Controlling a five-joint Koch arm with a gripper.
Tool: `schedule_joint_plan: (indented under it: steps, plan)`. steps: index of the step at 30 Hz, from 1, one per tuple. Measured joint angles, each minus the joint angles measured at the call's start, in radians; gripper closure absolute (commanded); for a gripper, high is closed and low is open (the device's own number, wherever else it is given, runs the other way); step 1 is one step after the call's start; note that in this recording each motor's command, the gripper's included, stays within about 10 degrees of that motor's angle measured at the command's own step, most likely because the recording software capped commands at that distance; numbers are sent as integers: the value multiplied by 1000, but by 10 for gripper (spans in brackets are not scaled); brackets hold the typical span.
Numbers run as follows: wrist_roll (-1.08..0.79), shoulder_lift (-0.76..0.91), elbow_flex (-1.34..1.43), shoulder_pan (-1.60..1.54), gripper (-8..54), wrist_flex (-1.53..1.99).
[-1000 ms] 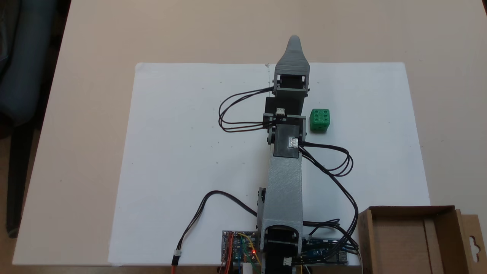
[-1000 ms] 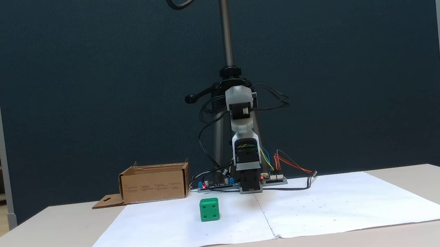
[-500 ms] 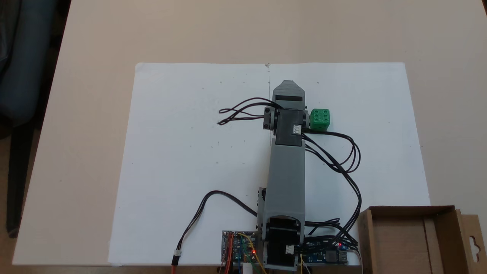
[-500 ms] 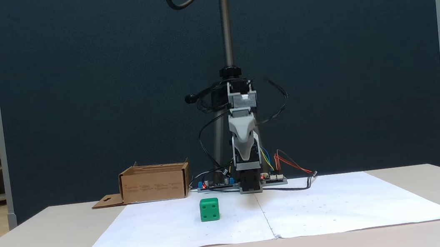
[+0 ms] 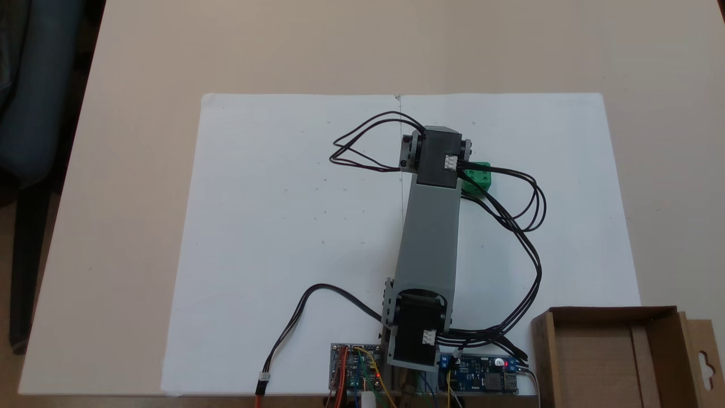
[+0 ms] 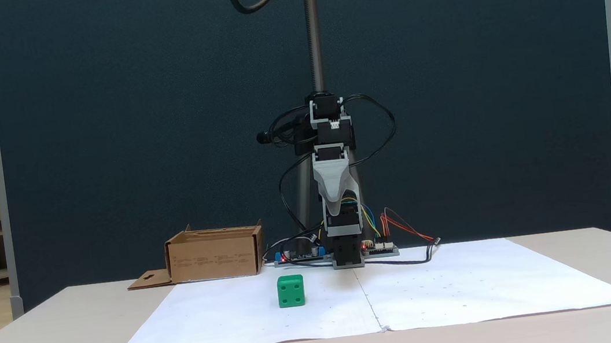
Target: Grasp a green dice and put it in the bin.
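Green dice (image 6: 290, 290) on white paper (image 6: 472, 291); fingers (image 6: 337, 209) raised, pointing down, aperture unclear; bin (image 6: 215, 255) apart.

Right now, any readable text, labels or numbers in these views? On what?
No legible words or numbers.
Bin: rows of small print on its front wall, too small to read.
Green dice: pips only, four on the face toward the camera.
Circuit boards: any markings are too small to read.
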Motion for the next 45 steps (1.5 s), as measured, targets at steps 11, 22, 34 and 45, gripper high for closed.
schedule_joint_plan:
  steps: [11,22,34,45]
  plan:
    - [-74,-77,-130,121,10,31]
    - [-156,-163,-176,259,7,77]
    - [-313,-302,-176,325,3,83]
    - [-325,-318,-176,348,5,83]
